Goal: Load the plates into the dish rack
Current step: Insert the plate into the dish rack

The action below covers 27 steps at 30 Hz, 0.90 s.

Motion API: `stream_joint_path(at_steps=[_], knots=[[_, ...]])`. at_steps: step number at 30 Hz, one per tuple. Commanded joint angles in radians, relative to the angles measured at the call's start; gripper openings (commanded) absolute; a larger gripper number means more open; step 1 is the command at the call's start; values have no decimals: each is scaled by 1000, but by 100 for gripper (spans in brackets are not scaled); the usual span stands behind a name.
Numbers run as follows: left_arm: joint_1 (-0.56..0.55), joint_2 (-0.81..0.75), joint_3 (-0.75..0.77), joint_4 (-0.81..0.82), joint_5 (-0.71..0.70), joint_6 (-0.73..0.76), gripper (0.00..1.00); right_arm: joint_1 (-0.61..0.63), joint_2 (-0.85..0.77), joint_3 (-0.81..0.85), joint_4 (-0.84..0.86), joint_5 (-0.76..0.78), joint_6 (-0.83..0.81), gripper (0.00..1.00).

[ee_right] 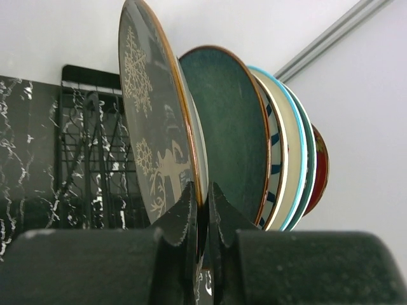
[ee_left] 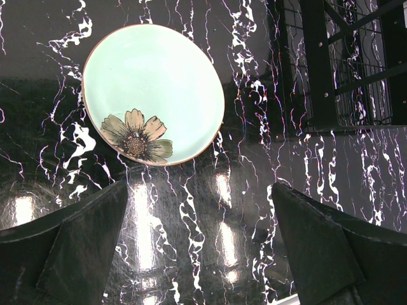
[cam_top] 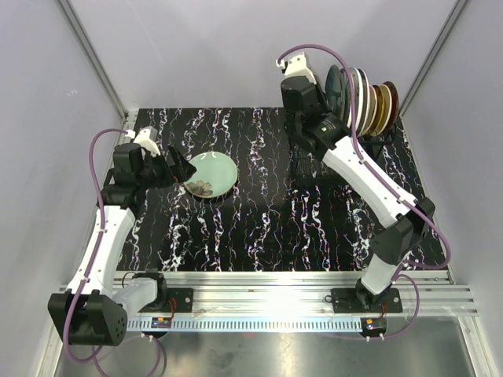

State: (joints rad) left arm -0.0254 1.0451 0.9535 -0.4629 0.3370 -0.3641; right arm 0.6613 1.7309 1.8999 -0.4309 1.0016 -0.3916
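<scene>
Glossy black table (cam_top: 259,236), white-veined, between pale walls. At its far right corner the wire rack (ee_right: 89,140) holds upright glazed plates (cam_top: 369,98); the right gripper (ee_right: 202,197) pinches a dark snowflake plate (ee_right: 152,127) there. One mint flower plate (ee_left: 152,89) lies flat near the left edge, left gripper (ee_left: 200,248) spread beside it: loading seems nearly done

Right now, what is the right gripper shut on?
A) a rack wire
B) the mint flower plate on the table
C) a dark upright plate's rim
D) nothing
C: in the right wrist view the right gripper pinches the rim of the dark snowflake plate, upright beside the other plates.
</scene>
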Motion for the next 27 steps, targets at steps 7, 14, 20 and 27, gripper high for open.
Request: stream_joint_path(at_steps=[7,14,20,27], knots=[[-1,4,34,33,31,-4,99,-19,-106,13,150,57,4,0],[-1,4,33,35,34,-6,99,-29,-119,18,169,63,-15,0],[-1,7,33,36,37,-4,99,-42,-133,-1,123,45,62,0],[-1,15,31,40,46,-9,99,-58,-140,-30,89,17,148,0]])
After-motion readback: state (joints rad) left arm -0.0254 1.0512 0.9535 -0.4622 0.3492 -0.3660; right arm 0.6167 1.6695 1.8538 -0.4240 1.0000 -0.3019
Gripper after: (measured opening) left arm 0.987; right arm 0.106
